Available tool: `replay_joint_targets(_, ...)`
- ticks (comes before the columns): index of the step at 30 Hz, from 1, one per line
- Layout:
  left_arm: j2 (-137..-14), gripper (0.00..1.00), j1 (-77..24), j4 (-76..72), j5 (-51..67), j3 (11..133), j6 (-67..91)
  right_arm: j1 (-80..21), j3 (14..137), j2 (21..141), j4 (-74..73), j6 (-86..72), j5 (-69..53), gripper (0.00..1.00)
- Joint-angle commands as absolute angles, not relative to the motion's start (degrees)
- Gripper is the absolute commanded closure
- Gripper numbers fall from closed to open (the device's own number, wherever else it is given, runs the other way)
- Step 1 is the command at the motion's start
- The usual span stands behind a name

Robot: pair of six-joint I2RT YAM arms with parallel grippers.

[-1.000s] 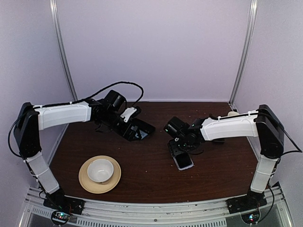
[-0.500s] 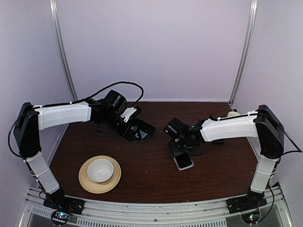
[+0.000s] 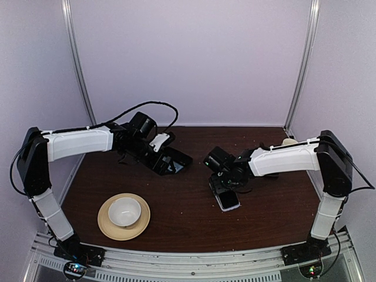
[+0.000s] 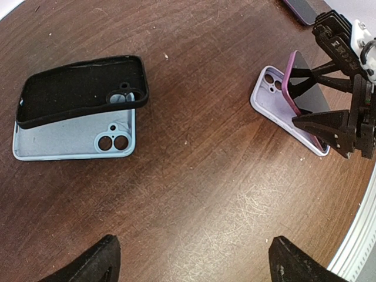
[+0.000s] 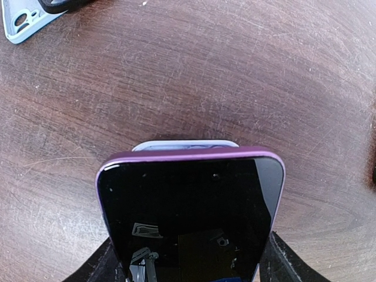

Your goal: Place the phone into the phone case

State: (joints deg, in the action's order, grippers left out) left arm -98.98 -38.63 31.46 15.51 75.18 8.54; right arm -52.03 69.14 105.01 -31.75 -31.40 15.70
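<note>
Phone (image 4: 313, 98) tilted into phone case (image 4: 264, 97)

The phone (image 5: 188, 217) hides most of the lilac case (image 5: 185, 143).

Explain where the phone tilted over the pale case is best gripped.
I would grip the phone across its long edges, from the short end facing the right arm, as the right pincer does. It is a thin slab tilted over the pale case, which blocks its back.
</note>
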Motion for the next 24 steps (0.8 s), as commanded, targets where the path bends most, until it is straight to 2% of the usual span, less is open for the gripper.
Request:
replay_joint_targets(1, -98.53, 0.08, -38.67, 31.04, 16.24, 75.32, 7.82, -52.29, 67.98, 104.58, -30.13, -31.3, 17.47, 0.75)
replay_joint_targets(6, -98.61, 0.08, -38.67, 31.05, 16.17, 75.26, 7.73, -52.68, 66.94, 104.71, -31.35, -33.29, 15.22, 0.74)
replay_joint_targets(12, -98.79, 0.08, -38.67, 31.07, 16.26, 75.32, 7.82, -52.74, 67.49, 105.92, -34.43, -34.89, 12.4, 0.67)
replay_joint_targets(14, -98.79, 0.08, -38.67, 31.05, 16.3, 75.32, 7.79, -52.74, 67.5, 106.27, -34.54, -34.9, 12.39, 0.6)
replay_joint_targets(20, -98.61, 0.08, -38.67, 31.06, 16.33, 75.32, 7.76, -52.6, 69.76, 108.28, -37.33, -34.3, 12.49, 0.28)
replay_joint_targets(24, -98.57, 0.08, -38.67, 31.18, 16.27, 75.41, 7.7, -52.47, 70.97, 110.61, -38.51, -34.02, 11.83, 0.22)
